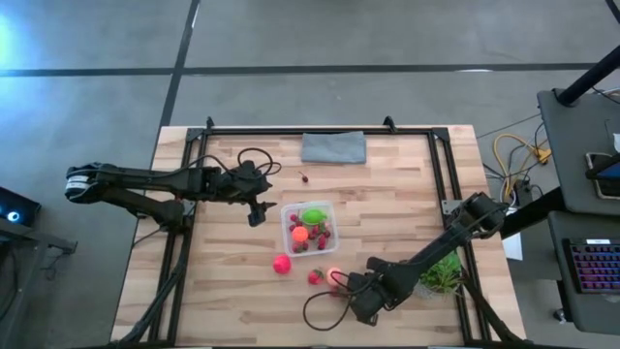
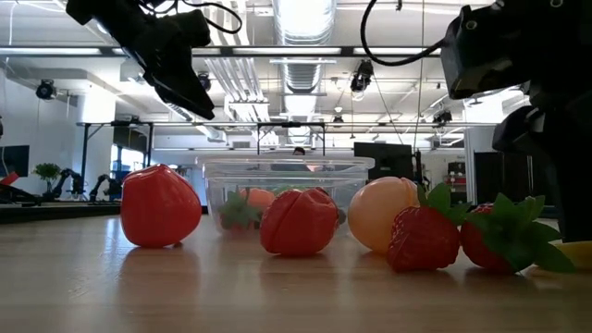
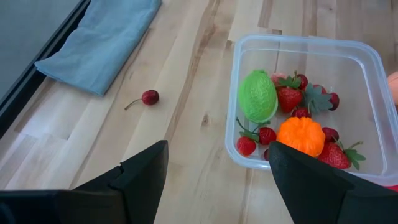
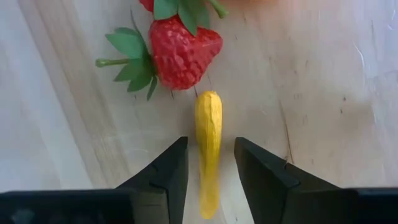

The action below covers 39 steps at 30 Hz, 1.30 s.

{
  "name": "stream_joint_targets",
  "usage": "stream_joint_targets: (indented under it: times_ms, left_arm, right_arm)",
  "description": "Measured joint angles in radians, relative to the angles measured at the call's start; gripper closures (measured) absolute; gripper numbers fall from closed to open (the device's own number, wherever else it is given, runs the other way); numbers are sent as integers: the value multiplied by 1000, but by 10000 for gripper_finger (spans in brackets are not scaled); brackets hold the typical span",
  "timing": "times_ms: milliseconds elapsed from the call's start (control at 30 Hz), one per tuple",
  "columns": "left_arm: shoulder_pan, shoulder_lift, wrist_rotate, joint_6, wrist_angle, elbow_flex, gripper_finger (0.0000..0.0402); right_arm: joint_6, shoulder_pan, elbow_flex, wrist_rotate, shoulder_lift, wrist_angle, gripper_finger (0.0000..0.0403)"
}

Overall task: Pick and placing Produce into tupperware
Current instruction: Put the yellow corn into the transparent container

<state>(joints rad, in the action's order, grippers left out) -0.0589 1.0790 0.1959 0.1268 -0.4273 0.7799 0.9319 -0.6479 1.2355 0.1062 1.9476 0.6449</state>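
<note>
The clear tupperware [image 1: 287, 225] stands mid-table and holds a green ball [image 3: 257, 95], an orange ball [image 3: 301, 135] and strawberries. On the table nearer the front lie a pink ball [image 1: 282, 264], a red piece [image 1: 315, 277], a peach ball [image 1: 334, 273] and two strawberries [image 4: 180, 53]. A small yellow, banana-like piece [image 4: 208, 149] lies flat beside them. My right gripper [image 4: 210, 142] points down over it, open, with one finger on each side and a thin gap to each. My left gripper [image 3: 214, 168] hangs open above the table, left of the tupperware.
A single cherry [image 3: 149, 97] lies on the wood between the tupperware and a folded grey-blue cloth [image 1: 334, 147] at the far edge. A leafy green plant [image 1: 442, 275] stands at the right, close in front of my right arm. A black frame [image 1: 291, 129] borders the table.
</note>
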Motion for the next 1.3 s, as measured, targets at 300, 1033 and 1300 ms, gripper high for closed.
stream_joint_targets:
  times_ms: [300, 1033, 1300]
  left_arm:
    - [0, 0, 0, 2, 0, 0, 139]
    - [0, 44, 0, 26, 0, 0, 139]
    - [0, 45, 0, 26, 8, 5, 139]
  right_arm:
    - [7, 0, -3, 4, 7, 3, 285]
    - [63, 10, 1, -16, 17, 18, 352]
    - [81, 16, 40, 9, 23, 57, 356]
